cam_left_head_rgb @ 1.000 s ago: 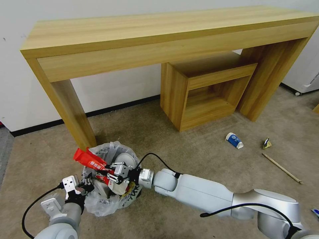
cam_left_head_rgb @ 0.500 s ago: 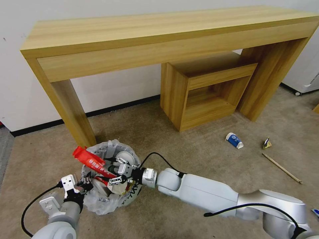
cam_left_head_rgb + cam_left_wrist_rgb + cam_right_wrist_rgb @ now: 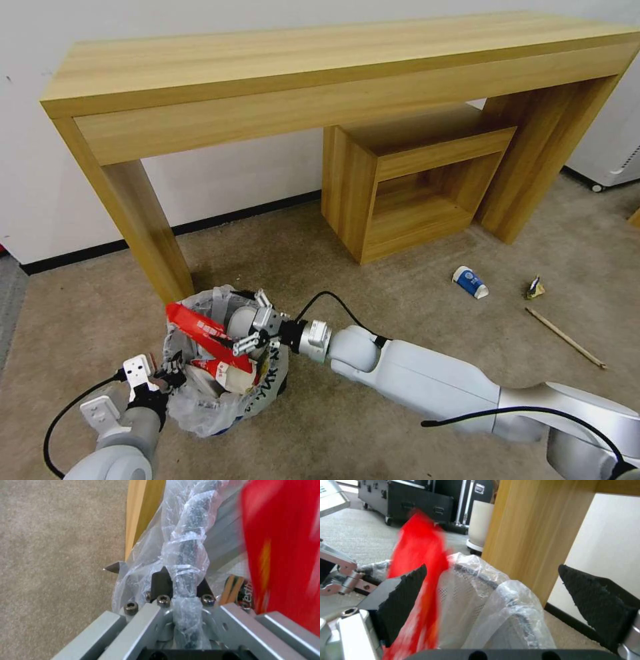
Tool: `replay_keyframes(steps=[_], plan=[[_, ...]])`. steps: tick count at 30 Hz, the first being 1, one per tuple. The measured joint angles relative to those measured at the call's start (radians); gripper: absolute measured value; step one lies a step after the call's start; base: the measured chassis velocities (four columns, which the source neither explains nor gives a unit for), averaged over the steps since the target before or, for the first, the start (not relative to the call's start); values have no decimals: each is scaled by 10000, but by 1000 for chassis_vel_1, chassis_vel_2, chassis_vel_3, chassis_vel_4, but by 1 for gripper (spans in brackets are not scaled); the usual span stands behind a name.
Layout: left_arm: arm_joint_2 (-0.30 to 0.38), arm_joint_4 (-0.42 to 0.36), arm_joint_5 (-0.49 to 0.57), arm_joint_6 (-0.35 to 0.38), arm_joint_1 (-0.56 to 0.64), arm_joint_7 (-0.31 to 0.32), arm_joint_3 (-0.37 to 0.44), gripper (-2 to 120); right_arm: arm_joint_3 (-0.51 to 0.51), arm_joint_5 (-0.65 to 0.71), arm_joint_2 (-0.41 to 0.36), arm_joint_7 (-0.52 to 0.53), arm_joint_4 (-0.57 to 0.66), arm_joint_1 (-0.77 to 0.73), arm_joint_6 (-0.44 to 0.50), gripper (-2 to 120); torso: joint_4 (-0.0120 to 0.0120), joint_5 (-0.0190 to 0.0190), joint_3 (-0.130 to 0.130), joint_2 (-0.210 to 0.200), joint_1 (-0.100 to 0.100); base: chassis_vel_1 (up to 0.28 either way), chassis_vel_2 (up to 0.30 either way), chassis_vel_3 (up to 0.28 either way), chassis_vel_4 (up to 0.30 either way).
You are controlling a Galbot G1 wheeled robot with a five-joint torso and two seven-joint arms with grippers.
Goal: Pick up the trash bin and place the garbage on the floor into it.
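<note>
Standing on the beige floor [image 3: 413, 313] beside a wooden table's leg [image 3: 150, 227], the trash bin [image 3: 223, 393] is steadied by the left gripper [image 3: 175, 365], clamped shut on its bag-wrapped rim. The right gripper [image 3: 257, 325] hovers over the bin's mouth, jaws spread wide and empty; a red wrapper [image 3: 210, 337] lies slanted inside. A paper cup [image 3: 470, 281] and wooden stick [image 3: 565, 338] lie on the carpet well apart

Red wrapper [image 3: 207, 331], translucent white black-lettered bin liner [image 3: 263, 393], beige carpet [image 3: 400, 293], blue-white cup [image 3: 470, 281]
</note>
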State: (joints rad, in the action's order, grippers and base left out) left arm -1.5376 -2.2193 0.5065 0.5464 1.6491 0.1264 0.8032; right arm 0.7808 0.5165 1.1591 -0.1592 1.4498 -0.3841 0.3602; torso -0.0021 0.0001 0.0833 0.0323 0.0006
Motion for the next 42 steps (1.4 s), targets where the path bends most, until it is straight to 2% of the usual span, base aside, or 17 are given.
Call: replay_keyframes(steps=[7, 14, 18, 22, 26, 27, 29, 30, 33, 42], plan=[[-110, -175, -21, 27, 13, 27, -24, 0, 244, -220, -188, -87, -23, -183, 85, 100, -4, 0, 0, 0, 0, 0, 0, 0, 0], [-159, -217, -87, 23, 85, 23, -46, 0, 19, -147, -48, 86, -12, -226, 81, 100, -1, -1, 0, 0, 0, 0, 0, 0, 0], [-141, -200, -93, -3, 169, 20, 64, 0, -459, 174, -112, 450, 263, -207, -26, 100, 0, 0, -1, 0, 0, 0, 0, 0, 0], [-80, -199, -88, -6, 191, 20, 137, 0, -1162, 613, -534, 1170, 553, -267, -320, 100, 1, 0, 0, 0, 0, 0, 0, 0, 0], [-10, -133, -83, 19, 152, 16, 110, 0, -2417, 1293, -1148, 2090, 1118, -616, -969, 100, -4, 1, 0, 0, 0, 0, 0, 0, 0], [-10, -133, -83, 19, 152, 16, 110, 0, -2417, 1293, -1148, 2090, 1118, -616, -969, 100, -4, 1, 0, 0, 0, 0, 0, 0, 0], [15, -88, -110, 34, 118, 11, 84, 0, -3051, 1534, -1422, 2320, 1350, -869, -1216, 100, -3, 1, 0, 0, 0, 0, 0, 0, 0], [15, -88, -110, 34, 118, 11, 84, 0, -3051, 1534, -1422, 2320, 1350, -869, -1216, 100, -3, 1, 0, 0, 0, 0, 0, 0, 0], [57, -53, -151, 85, 86, -33, 44, 0, -3953, 1624, -1790, 2658, 1655, -1376, -1467, 100, -4, 1, 0, 0, 0, 0, 0, 0, 0], [148, -50, -235, 110, 93, -168, 41, 0, -5017, 1447, -2110, 3332, 2114, -2271, -1989, 100, -2, -1, -1, 1, 0, 0, 0, 0, 0]])
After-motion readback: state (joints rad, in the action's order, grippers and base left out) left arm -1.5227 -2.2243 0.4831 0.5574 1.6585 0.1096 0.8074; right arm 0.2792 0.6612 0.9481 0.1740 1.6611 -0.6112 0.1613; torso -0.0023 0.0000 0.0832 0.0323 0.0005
